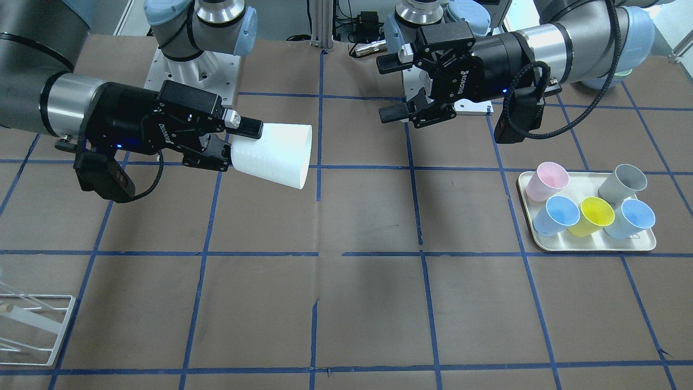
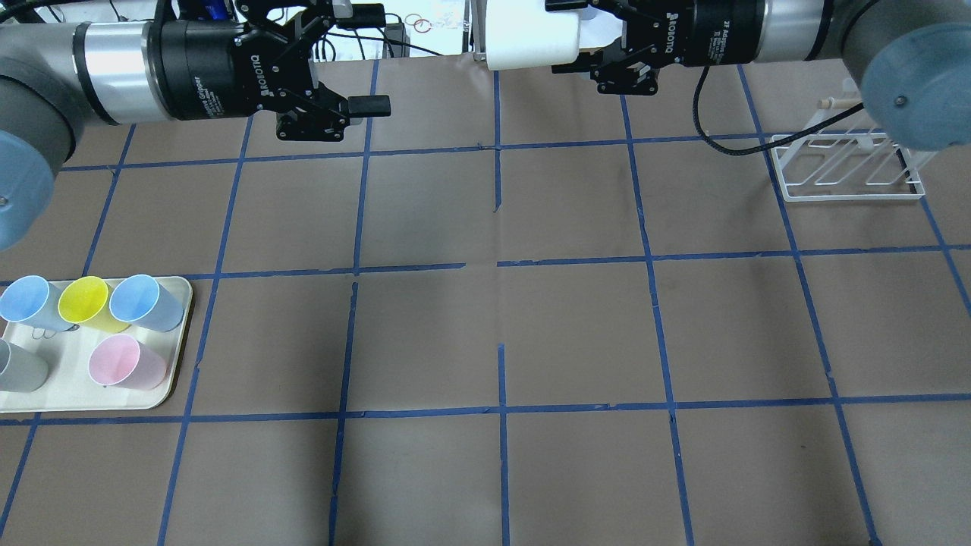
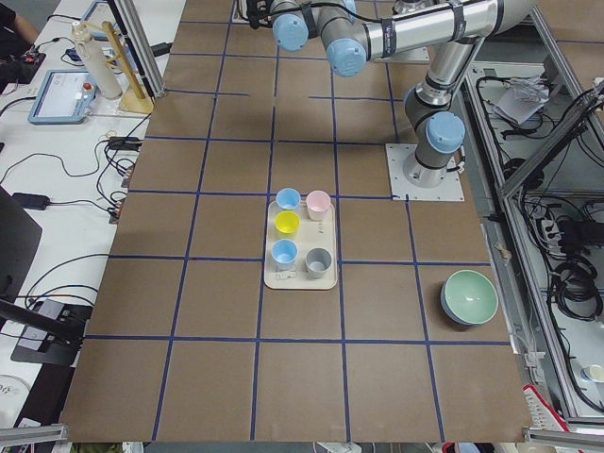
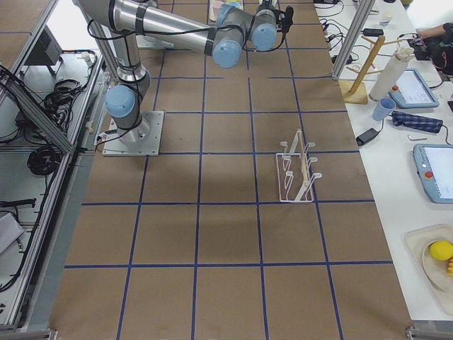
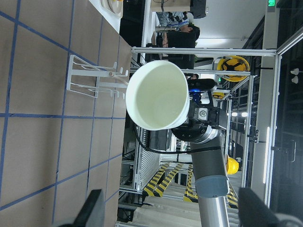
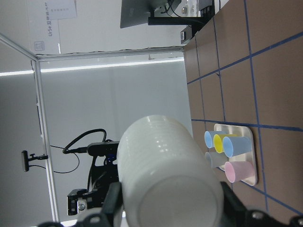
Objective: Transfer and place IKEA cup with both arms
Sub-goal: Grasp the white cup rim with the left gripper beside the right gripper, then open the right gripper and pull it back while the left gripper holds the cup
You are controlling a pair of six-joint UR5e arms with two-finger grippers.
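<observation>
The off-white IKEA cup is held on its side in the air, and my right gripper is shut on its base end. Its open mouth points toward my left gripper, which is open and empty, a gap away from the cup's rim. In the overhead view the cup is at the top centre, with the right gripper to its right and the left gripper to its left. The left wrist view looks straight into the cup's mouth. The right wrist view shows its base.
A cream tray on my left side holds a pink cup, a grey cup, a yellow cup and two blue cups. A white wire rack stands on my right side. A green bowl sits near the table's left end.
</observation>
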